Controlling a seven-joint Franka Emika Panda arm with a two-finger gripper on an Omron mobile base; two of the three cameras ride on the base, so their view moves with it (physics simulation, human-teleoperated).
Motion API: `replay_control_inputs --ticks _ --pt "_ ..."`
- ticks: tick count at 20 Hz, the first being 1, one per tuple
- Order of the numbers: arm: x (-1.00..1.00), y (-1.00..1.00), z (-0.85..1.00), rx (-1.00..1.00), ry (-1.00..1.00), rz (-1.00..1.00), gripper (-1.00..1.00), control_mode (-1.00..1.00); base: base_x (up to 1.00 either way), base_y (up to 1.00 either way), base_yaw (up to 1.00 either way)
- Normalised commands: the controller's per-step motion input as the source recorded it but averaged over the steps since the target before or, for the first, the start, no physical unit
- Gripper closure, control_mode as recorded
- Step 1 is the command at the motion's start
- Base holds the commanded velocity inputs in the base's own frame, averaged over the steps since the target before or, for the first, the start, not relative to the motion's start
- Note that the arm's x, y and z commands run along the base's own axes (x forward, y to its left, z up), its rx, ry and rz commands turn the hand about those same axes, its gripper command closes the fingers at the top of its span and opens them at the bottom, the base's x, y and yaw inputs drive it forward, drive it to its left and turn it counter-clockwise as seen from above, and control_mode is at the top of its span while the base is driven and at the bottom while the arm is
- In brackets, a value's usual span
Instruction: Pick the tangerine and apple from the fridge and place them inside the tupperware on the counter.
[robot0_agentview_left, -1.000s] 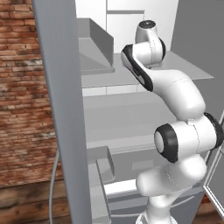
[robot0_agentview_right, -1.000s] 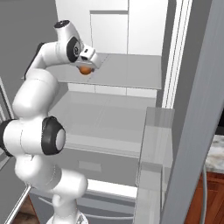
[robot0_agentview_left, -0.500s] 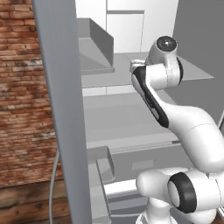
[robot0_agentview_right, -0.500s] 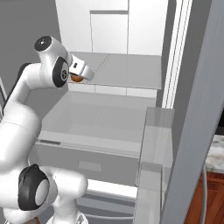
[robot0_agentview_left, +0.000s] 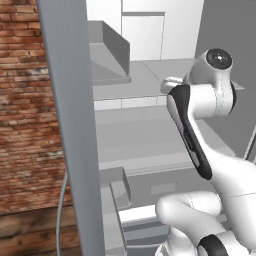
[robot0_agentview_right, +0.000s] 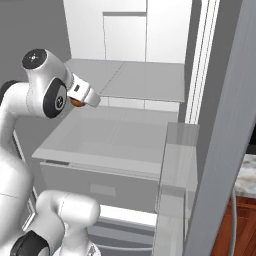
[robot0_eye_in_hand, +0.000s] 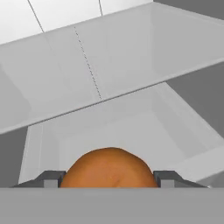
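Observation:
My gripper is shut on the tangerine, a bright orange ball that swells up between the two dark fingertips. Seen from the right base view, the gripper hangs in front of the open fridge, with a sliver of the tangerine showing beneath the hand. From the left base view, the hand sits at the front edge of a grey fridge shelf. The apple and the tupperware are out of view. A corner of the marbled counter shows at far right.
The open fridge door stands close on the left, with a brick wall behind it. Another door edge rises at the right. Below the hand is a pale drawer. Door bins jut inward low down.
The arm has drawn back out of the fridge toward the base, carrying the tangerine from deep over the shelf to its front edge. The elbow has swung lower.

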Motion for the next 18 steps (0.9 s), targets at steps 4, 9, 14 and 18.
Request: replay_control_inputs --ticks 4,9,14,18 --pt "-0.91 0.0 0.19 0.0 0.07 0.0 1.0 -1.0 0.0 0.0 0.0" --pt "-0.89 0.0 0.07 0.0 0.0 0.0 1.0 -1.0 0.0 0.0 0.0" --pt "-0.83 0.0 0.0 0.0 0.0 0.0 1.0 -1.0 0.0 0.0 0.0" --pt "-0.8 0.0 -0.06 0.0 0.0 0.0 1.0 -1.0 0.0 0.0 0.0"
